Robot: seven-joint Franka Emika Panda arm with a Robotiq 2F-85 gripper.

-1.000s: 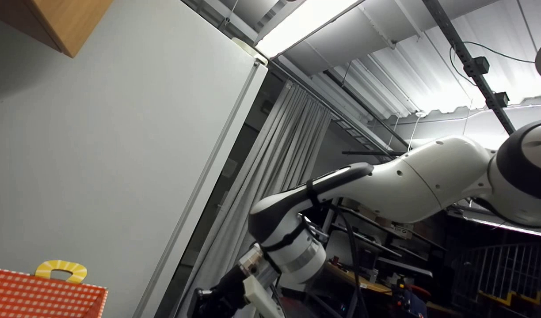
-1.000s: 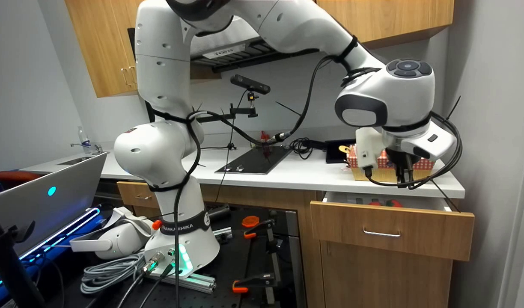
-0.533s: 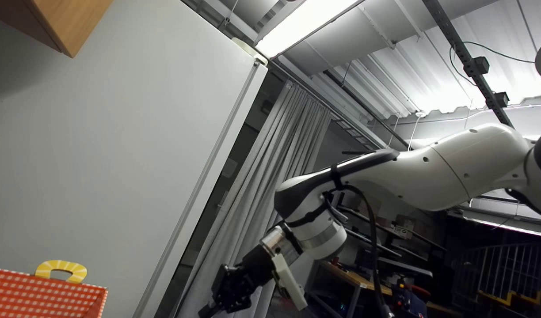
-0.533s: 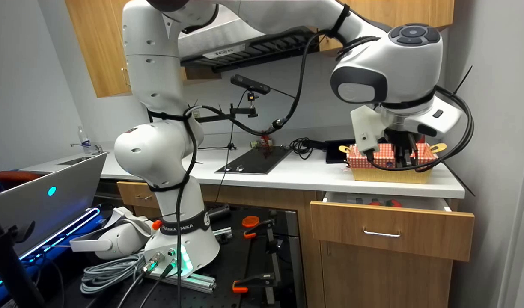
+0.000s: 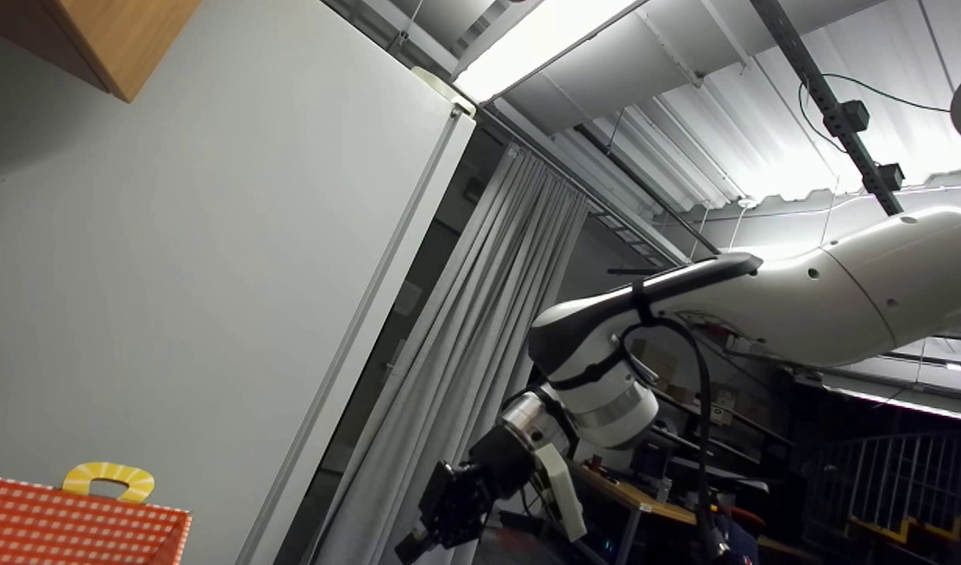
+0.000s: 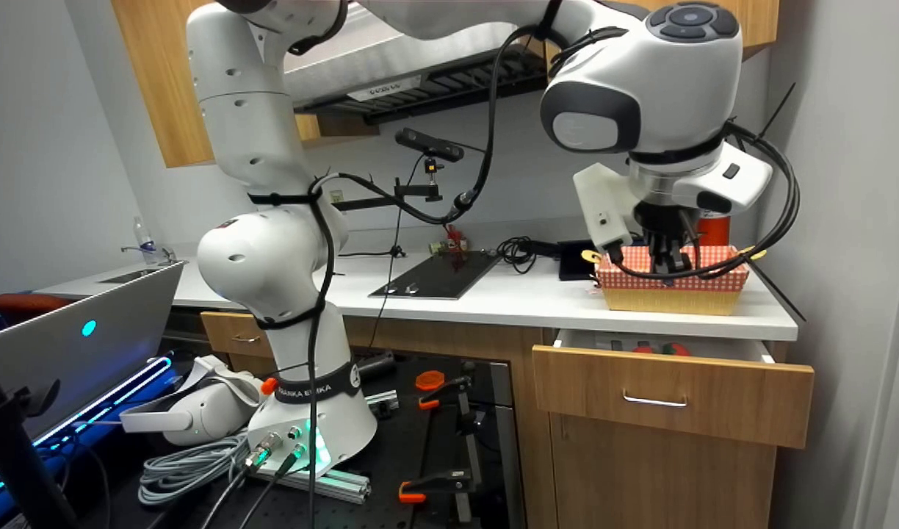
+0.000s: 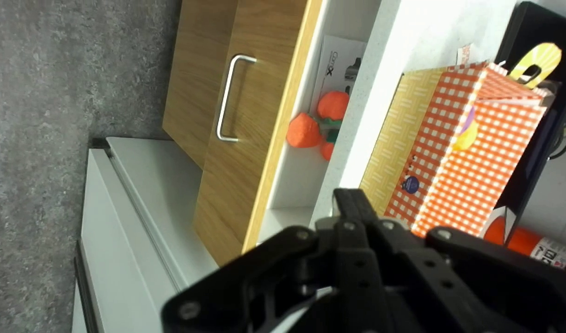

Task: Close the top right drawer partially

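Note:
The wooden drawer (image 6: 721, 386) at the right under the counter stands partly open in an exterior view. Its metal handle (image 6: 654, 402) is on the front face. In the wrist view the drawer front (image 7: 264, 99) and handle (image 7: 227, 95) show at upper left, with several orange soft items (image 7: 304, 131) and a white box (image 7: 338, 67) inside. My gripper (image 7: 350, 192) is shut, its fingertips together with nothing between them. It hangs above the drawer and counter edge, apart from both. In the exterior views the gripper (image 6: 670, 266) is in front of the basket, and its tip (image 5: 412, 547) points down.
A red-checked basket (image 6: 673, 300) stands on the white counter (image 6: 515, 312) behind my gripper, with an orange-and-white container (image 6: 714, 229) behind it. A wall (image 6: 839, 220) stands close to the right. A black hob (image 6: 438, 278) and cables (image 6: 518, 251) lie farther left.
My arm has risen and drawn back, with the gripper shifting up and lately left in an exterior view. More of the basket shows. The drawer has not moved.

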